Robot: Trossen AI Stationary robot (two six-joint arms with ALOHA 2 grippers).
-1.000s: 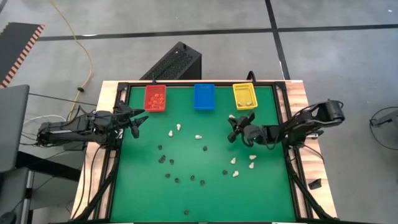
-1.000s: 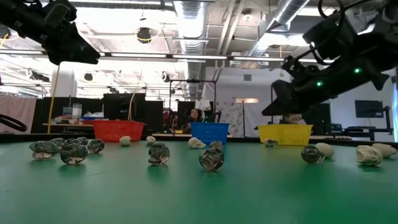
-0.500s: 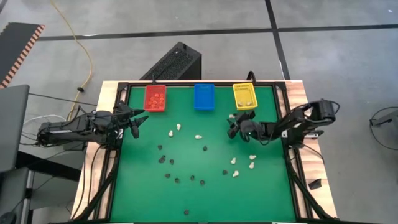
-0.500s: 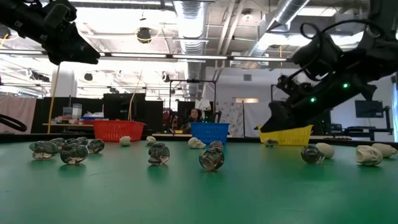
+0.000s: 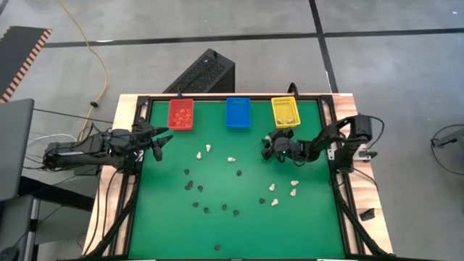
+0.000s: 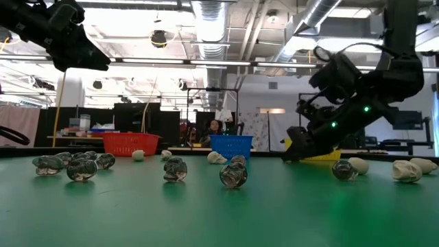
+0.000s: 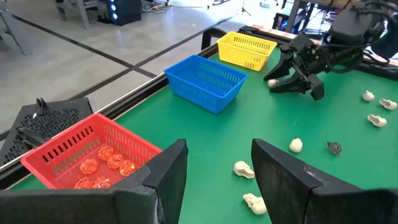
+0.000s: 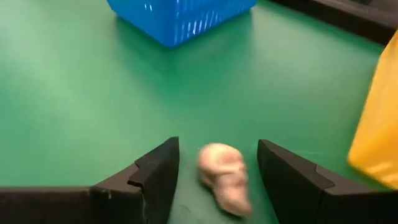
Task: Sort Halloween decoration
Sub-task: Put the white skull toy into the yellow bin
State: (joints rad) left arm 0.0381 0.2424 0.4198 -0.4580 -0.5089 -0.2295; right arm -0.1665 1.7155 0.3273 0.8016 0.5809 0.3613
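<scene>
The Halloween decoration lies scattered on the green mat: cream trinkets (image 5: pixel 230 159) and black ones (image 5: pixel 206 210); orange ones sit in the red bin (image 5: pixel 181 114). My right gripper (image 8: pixel 217 144) stands open, low over the mat in front of the yellow bin (image 5: pixel 285 112). One cream skull-shaped trinket (image 8: pixel 222 175) rests on the mat between its two fingers, with a gap on each side. My left gripper (image 5: pixel 161 143) waits open at the table's left edge, below the red bin.
A blue bin (image 5: pixel 238 112) stands between the red and yellow bins along the far edge. More cream trinkets (image 5: pixel 293 187) lie on the near side of my right gripper. Black trinkets form a loose ring mid-table (image 5: pixel 190 185). A black frame (image 5: pixel 332 123) borders the mat.
My right gripper has gone down toward the mat and a little toward the table's left edge, tipping its fingers downward, and now stands around the cream trinket in front of the yellow bin. The right arm has folded in closer to the table.
</scene>
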